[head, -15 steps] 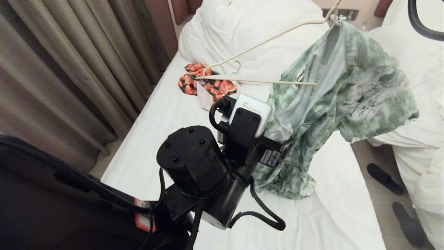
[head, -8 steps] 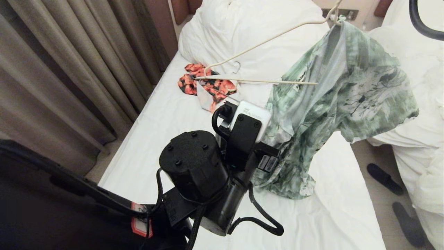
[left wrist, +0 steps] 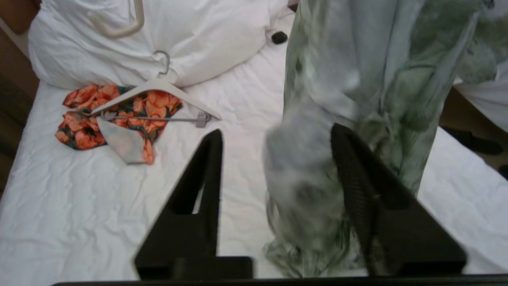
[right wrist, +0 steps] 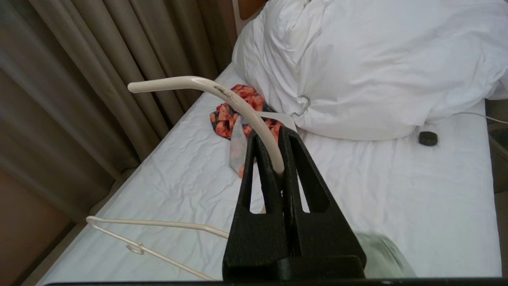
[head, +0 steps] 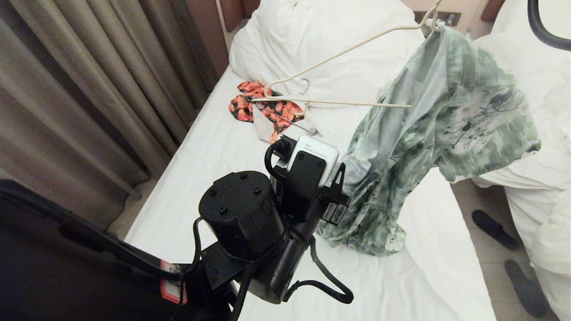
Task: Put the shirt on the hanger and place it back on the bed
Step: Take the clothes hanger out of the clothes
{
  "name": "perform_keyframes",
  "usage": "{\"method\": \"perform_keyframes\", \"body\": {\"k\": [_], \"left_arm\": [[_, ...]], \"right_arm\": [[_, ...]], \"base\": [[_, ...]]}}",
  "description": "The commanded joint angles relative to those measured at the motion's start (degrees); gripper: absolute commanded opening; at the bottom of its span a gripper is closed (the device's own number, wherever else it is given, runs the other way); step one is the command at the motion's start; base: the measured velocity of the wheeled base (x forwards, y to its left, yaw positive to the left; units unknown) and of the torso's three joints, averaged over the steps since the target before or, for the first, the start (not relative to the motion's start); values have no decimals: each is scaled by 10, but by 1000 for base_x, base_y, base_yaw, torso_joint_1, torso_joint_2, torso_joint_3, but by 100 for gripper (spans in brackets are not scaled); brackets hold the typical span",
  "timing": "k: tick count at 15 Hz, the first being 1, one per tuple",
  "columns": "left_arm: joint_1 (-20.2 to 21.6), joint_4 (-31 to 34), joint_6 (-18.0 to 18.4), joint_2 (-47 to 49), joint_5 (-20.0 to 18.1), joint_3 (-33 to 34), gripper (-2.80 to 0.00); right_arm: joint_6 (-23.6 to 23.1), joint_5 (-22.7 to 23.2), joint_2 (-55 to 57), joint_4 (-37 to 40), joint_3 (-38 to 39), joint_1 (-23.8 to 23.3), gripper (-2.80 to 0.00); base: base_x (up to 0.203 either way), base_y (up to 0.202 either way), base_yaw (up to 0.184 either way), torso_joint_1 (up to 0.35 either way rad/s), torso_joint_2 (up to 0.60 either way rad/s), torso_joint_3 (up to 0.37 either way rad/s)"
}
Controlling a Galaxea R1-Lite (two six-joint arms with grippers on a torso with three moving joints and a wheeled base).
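A: What is biggest here, and where does it lie from the working hand?

B: The bed [head: 214,147] is below the left gripper [left wrist: 278,167] and runs on ahead of it to the pillows. The shirt [head: 428,133] hangs above the bed, partly in front of this gripper and partly up and away from it. One shoulder sits on the hanger [head: 339,53]; the other side of the shirt sags, and its hem touches the sheet.

A: What has changed in the last moment?

B: A second ago the left gripper was shut on the lower cloth. Now its jaws stand apart, about half wide. Blurred cloth shows between them, so I think the fabric is slipping out or was just released. The cloth hangs a little looser than before.

A: And the other hand?

B: The right gripper [right wrist: 279,159] is closed tight on the hook of the hanger and holds it up in the air.

A: What does this mean for the task?

B: I judge the shirt is only half hung. The free arm of the hanger sticks out bare, away from the left gripper, towards the orange floral garment [head: 263,109]. The left gripper probably must take a new hold nearer the collar.
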Motion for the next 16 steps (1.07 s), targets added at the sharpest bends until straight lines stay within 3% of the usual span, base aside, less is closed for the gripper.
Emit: {"method": "perform_keyframes", "body": {"k": [1,3,4,10,16], "left_arm": [[-5,-9,1,-14,2,21,0],[-30,-10,1,-28,3,21,0],[-36,-9,2,-29,3,14,-280],[-46,33,4,-3,-15,-81,-280],[-72,129,18,64,-16,-259,-280]], "right_arm": [[0,0,0,0,0,0,-280],[0,0,2,-1,-1,1,-280],[-1,2,4,-1,-3,1,-280],[-2,4,20,-2,-8,6,-280],[2,4,34,-3,-8,7,-280]], "base": [[0,0,0,0,0,0],[0,0,0,0,0,0],[0,0,0,0,0,0],[0,0,0,0,0,0],[0,0,0,0,0,0]]}}
